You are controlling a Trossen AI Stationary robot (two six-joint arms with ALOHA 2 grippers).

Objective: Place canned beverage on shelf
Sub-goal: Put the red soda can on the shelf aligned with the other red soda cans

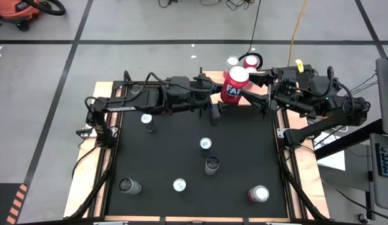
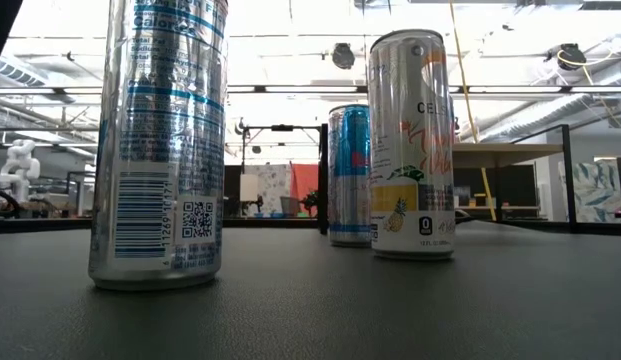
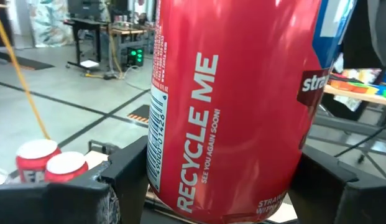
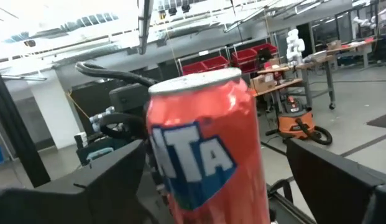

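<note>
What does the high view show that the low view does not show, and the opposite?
Only the high view shows both arms meeting at the far edge of the table: the left gripper holds the red can, tilted, above the shelf, where three cans already stand. The right gripper is beside the red can, jaws open.

Only the low view shows the labels of the cans on the table, a barcode and the room behind.

Both show loose cans standing upright on the black table top.
</note>
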